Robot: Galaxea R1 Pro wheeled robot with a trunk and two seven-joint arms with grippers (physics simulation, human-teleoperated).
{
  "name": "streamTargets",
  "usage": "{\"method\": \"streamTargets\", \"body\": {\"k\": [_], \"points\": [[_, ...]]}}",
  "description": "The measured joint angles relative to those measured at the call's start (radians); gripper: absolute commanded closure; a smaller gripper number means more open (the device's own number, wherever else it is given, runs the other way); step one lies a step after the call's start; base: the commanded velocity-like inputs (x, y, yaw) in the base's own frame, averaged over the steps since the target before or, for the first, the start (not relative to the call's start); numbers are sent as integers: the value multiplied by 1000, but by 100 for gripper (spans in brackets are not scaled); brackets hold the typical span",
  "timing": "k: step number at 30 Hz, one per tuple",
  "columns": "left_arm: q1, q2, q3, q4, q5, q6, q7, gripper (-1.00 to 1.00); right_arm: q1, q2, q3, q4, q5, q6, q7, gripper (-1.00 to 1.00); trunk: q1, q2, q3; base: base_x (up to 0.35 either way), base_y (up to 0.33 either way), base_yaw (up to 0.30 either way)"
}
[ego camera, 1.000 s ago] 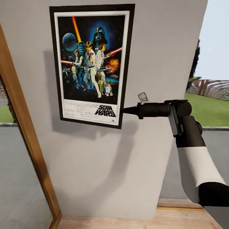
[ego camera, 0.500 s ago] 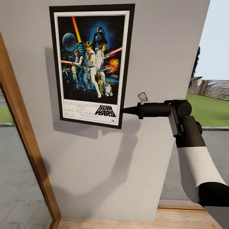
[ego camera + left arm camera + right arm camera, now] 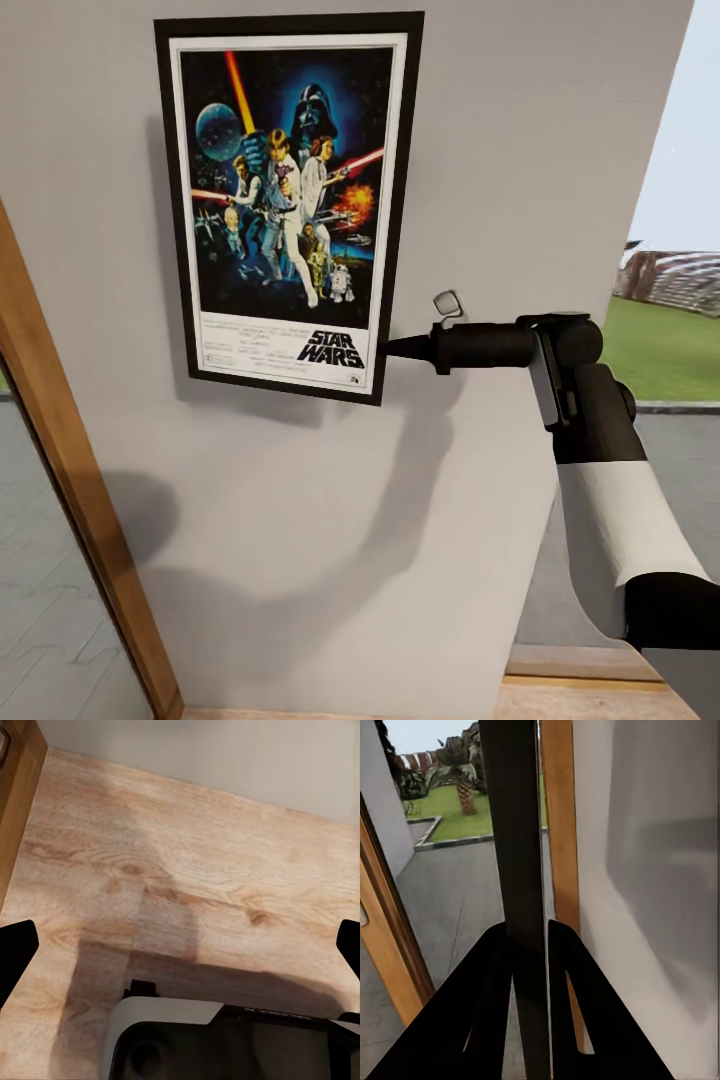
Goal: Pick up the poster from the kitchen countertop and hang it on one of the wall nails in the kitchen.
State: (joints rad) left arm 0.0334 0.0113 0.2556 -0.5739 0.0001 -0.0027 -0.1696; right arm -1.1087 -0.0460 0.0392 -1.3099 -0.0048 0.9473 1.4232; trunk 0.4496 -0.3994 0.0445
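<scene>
R claw (image 3: 385, 348) clamped, L claw (image 3: 180, 945) agape

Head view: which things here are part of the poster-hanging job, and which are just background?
Job:
- poster, held up in front of the wall
- right gripper, shut on the poster's lower right edge

Background:
- wooden frame at the left
- lawn outside
- wood floor

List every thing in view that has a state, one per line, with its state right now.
Tall rectangular black-framed Star Wars poster: upright, held in front of the plain pale grey wall, gripped at its lower right edge.
Right end effector: shut on the poster's frame edge, seen edge-on between its fingers in the right wrist view.
Left end effector: open, holding nothing, pointed down at the light wooden floor.
</scene>
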Motion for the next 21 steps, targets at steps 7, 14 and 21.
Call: {"method": "streamTargets", "body": {"k": [7, 14, 21], "points": [[0, 0, 1, 0, 0, 0, 0, -100, 0, 2, 1, 0, 0, 0, 0, 100, 0, 0, 0, 13, 0, 0], [25, -20, -3, -10, -1, -8, -4, -100, 4, -4, -1, 1, -1, 5, 29, 100, 0, 0, 0, 0, 0, 0], [25, -20, -3, -10, -1, -8, -4, -100, 4, -4, -1, 1, -1, 4, 30, 100, 0, 0, 0, 0, 0, 0]]}}
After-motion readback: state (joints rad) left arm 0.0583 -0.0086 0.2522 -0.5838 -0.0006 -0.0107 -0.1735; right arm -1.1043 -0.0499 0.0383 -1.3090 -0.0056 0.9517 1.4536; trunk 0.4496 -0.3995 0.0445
